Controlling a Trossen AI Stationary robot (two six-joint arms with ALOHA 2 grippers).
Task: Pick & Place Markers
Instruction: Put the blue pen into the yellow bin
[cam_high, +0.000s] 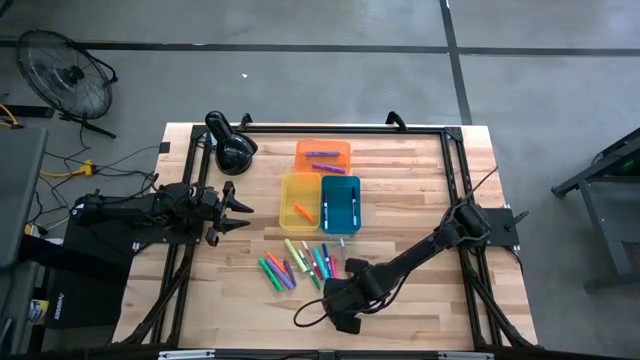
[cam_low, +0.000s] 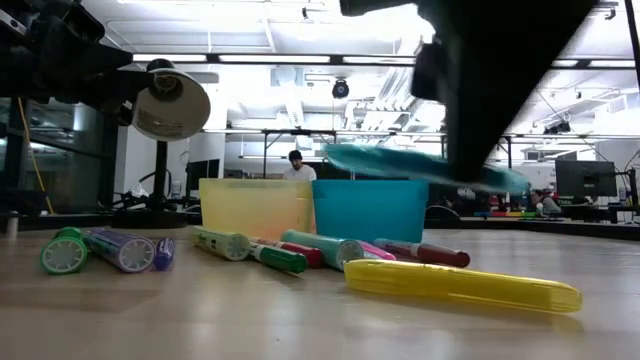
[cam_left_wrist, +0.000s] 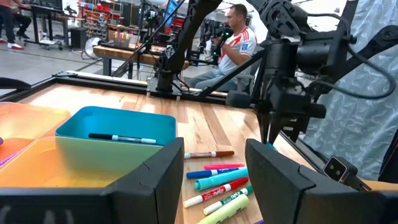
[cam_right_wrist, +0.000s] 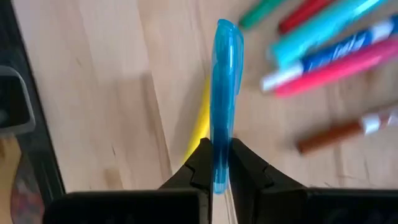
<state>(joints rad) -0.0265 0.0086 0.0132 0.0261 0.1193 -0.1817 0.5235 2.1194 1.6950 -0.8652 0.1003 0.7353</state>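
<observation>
Right wrist view: blue marker clamped, lifted

Right gripper (cam_right_wrist: 221, 163) pinching blue marker (cam_right_wrist: 222, 93) above table (cam_high: 420, 180), near loose pile (cam_high: 300, 265). Few markers already in trays (cam_high: 322, 188); most of pile left to move. Left gripper (cam_high: 238, 210) idle beside trays, fingers spread, empty.

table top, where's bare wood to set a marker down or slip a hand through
Bare wood: the strip between the trays and the table's right edge, and the near-left corner beside the marker pile. Crowded: the pile itself, where the right fingers grip a blue marker.
</observation>
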